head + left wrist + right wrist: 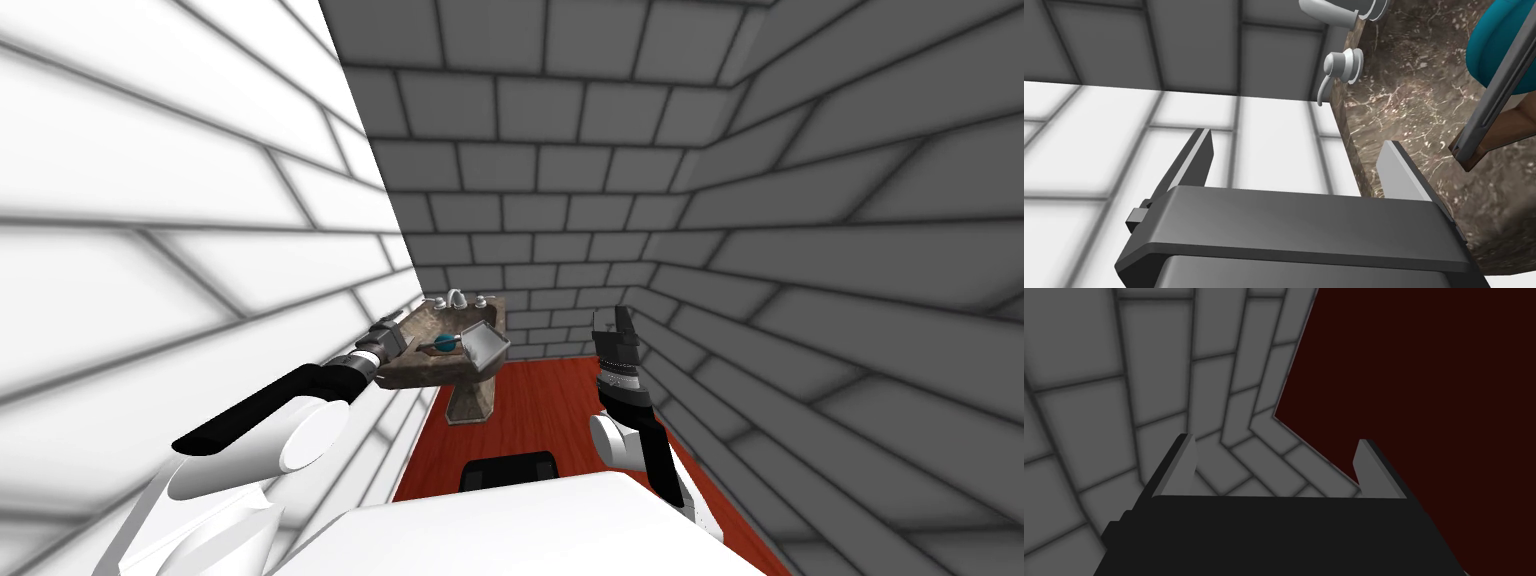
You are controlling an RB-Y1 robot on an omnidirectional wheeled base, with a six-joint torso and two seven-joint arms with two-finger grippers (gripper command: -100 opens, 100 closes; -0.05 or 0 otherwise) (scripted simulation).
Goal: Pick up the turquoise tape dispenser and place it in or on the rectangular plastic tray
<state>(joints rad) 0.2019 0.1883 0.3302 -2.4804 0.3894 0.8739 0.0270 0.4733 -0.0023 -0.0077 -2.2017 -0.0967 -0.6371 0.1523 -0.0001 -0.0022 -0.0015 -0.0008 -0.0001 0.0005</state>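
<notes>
The turquoise tape dispenser (445,343) lies in the basin of a brown marbled pedestal sink (425,372). A grey rectangular tray (487,347) rests tilted on the sink's right rim, touching the dispenser. My left gripper (405,330) hovers at the sink's left rim, open and holding nothing. In the left wrist view this gripper (1296,165) straddles the sink's edge (1414,115), with the dispenser (1499,45) ahead and off to one side. My right gripper (612,320) is raised right of the sink, open (1276,465) and empty.
Faucet handles (1341,65) and a spout (455,297) stand at the back of the sink. A white tiled wall (200,250) runs close along my left arm. Grey tiled walls close the back and right. Red floor (540,410) lies before the sink.
</notes>
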